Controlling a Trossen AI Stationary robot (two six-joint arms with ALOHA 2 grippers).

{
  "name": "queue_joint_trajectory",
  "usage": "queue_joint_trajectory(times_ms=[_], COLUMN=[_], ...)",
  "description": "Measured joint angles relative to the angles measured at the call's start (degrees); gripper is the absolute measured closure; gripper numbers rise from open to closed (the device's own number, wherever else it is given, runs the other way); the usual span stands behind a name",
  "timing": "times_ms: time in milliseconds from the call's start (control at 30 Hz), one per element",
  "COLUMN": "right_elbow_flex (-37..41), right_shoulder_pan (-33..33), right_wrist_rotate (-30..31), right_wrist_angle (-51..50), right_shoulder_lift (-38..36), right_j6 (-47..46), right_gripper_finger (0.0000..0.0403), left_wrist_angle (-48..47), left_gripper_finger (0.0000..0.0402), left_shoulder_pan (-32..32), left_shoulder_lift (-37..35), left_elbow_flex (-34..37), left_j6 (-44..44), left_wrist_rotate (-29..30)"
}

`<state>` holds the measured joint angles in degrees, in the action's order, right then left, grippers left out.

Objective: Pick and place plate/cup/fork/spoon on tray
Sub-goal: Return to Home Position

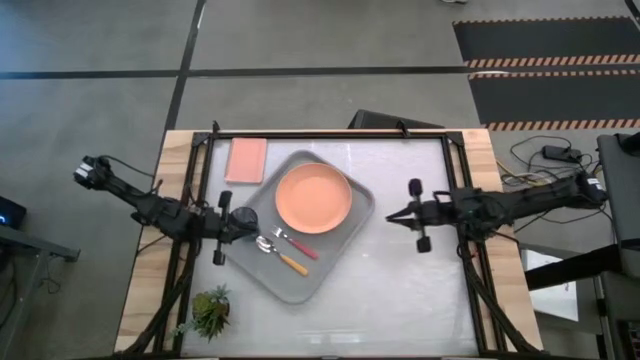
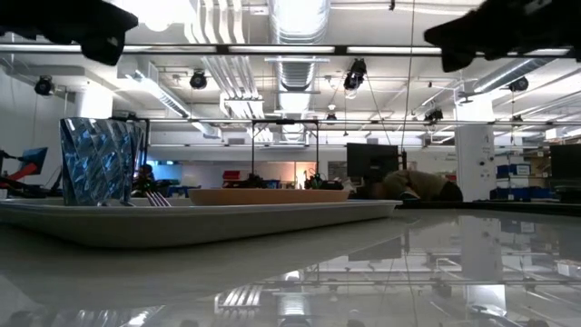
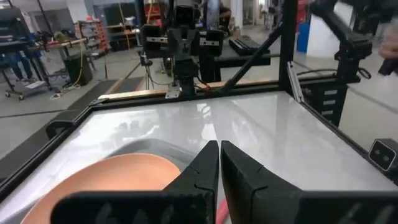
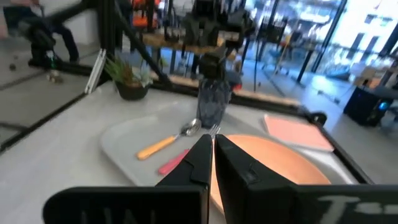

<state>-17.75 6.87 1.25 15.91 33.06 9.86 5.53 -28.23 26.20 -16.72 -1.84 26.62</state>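
The light grey tray lies left of the table's middle. On it are the salmon-orange plate, the clear bluish cup standing upright at its left corner, the orange-handled spoon and the pink-handled fork. My left gripper is shut and empty, above the cup; the low view shows the cup standing alone, with the arm well above it. My right gripper is shut and empty, above the bare table to the right of the tray, pointing at it.
A flat pink rectangle lies on the table beside the tray's far left side. A small potted plant stands at the near left corner. The white table top to the right of and nearer than the tray is bare.
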Motion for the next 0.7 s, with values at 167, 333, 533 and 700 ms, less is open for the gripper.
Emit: queue_joint_trajectory(times_ms=[167, 333, 533, 700], right_elbow_flex=[6.07, 11.11, 14.83, 16.46], right_shoulder_pan=[0.00, -0.02, -0.03, -0.15], right_wrist_rotate=[0.25, 0.58, 5.27, 6.46], right_wrist_angle=[0.15, -0.71, -4.52, -5.78], right_shoulder_lift=[-10.54, -20.38, -30.46, -33.05], right_j6=[0.08, 1.24, 4.72, 9.07], right_gripper_finger=[0.0394, 0.0394, 0.0394, 0.0394], left_wrist_angle=[1.52, 2.10, 1.66, 0.98], left_gripper_finger=[0.0402, 0.0402, 0.0402, 0.0402], left_shoulder_pan=[0.02, 0.02, 0.02, 0.06], left_shoulder_lift=[-9.13, -18.53, -26.11, -25.41], left_elbow_flex=[4.79, 8.64, 13.44, 16.20], left_j6=[0.05, 0.01, -0.31, 0.09], left_wrist_rotate=[0.03, 0.30, 1.29, 2.27])
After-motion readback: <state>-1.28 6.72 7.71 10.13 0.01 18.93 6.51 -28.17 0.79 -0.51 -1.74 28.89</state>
